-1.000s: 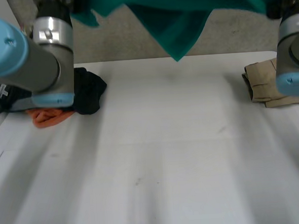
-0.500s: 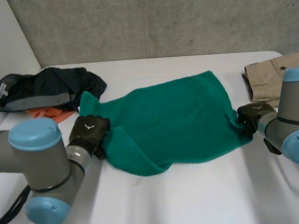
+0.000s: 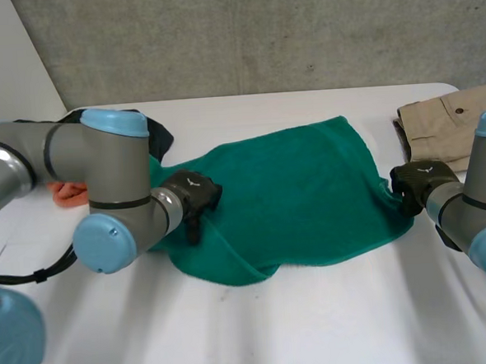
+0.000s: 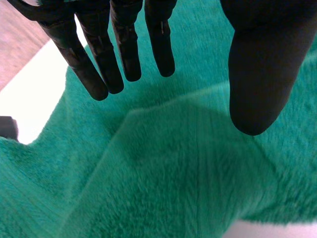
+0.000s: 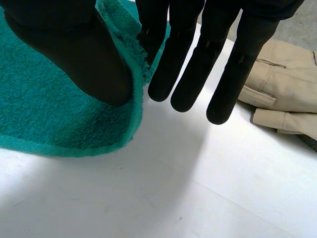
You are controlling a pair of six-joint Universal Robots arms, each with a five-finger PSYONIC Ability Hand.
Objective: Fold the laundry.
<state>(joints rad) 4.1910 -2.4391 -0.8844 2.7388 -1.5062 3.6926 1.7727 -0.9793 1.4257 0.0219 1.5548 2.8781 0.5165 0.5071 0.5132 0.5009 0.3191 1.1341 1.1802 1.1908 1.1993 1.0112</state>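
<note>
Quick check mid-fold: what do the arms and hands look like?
The left arm and right arm are thick grey tubes with round light-blue caps at the joints. The left hand and right hand are black, each with a small pale mark on its back; the wrist views show long, round-tipped fingers and a broader thumb.

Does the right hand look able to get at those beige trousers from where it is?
Probably yes. The beige trousers lie beside the right hand, with only bare table between. It seems to pinch the green towel at its edge, so it would need to let go first.
</note>
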